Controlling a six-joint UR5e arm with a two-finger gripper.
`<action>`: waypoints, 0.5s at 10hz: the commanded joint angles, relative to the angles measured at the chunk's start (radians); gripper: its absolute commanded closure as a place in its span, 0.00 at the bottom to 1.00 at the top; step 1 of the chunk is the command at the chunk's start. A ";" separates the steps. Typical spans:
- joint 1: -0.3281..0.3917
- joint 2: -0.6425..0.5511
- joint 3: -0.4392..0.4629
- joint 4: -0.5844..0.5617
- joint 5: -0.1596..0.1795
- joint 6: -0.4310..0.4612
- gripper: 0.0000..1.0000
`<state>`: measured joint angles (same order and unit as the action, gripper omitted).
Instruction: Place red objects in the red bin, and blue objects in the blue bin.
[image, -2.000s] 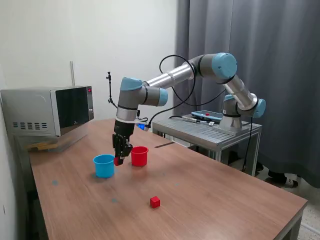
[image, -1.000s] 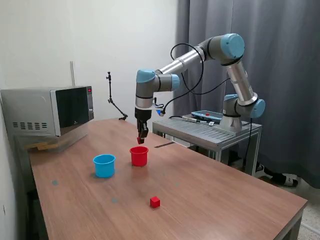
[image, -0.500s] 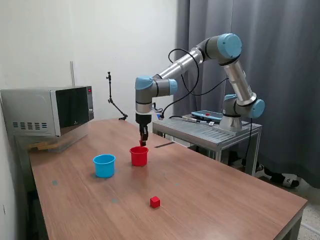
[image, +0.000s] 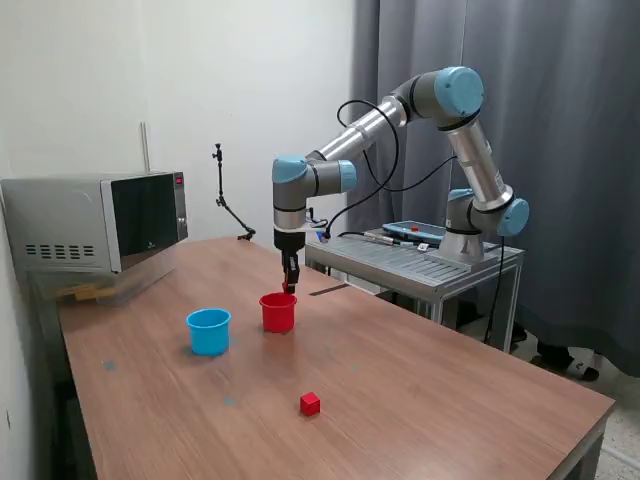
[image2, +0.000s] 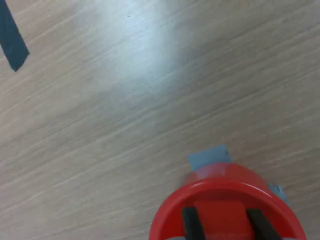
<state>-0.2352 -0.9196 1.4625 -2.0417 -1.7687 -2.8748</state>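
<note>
The pincer (image: 290, 285) was seen hanging just above the rim of the red cup (image: 278, 312), pointed straight down from the arm (image: 385, 115). In the wrist view, a red cube (image2: 218, 219) was seen clamped between the two dark fingers (image2: 189, 221), directly over the mouth of the red cup (image2: 170, 210) (the cube's edges merged with the cup's interior, so only its front face could be made out). The light blue cup (image: 208, 331) was found just beside the red cup, towards the exterior view's left, the two standing apart on the wooden desk (image: 420, 390). A second red cube (image: 310, 403) was seen lying alone on the desk, well apart from both cups and nearer the camera. No blue cubes could be picked out in either view. A microwave (image: 95, 221) was seen at the exterior view's left.
</note>
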 joint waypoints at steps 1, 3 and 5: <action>0.000 -0.001 -0.001 -0.008 0.000 0.000 1.00; 0.004 -0.001 -0.004 -0.038 0.033 -0.001 1.00; 0.004 -0.001 -0.010 -0.058 0.044 0.000 1.00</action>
<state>-0.2322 -0.9203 1.4567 -2.0856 -1.7357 -2.8751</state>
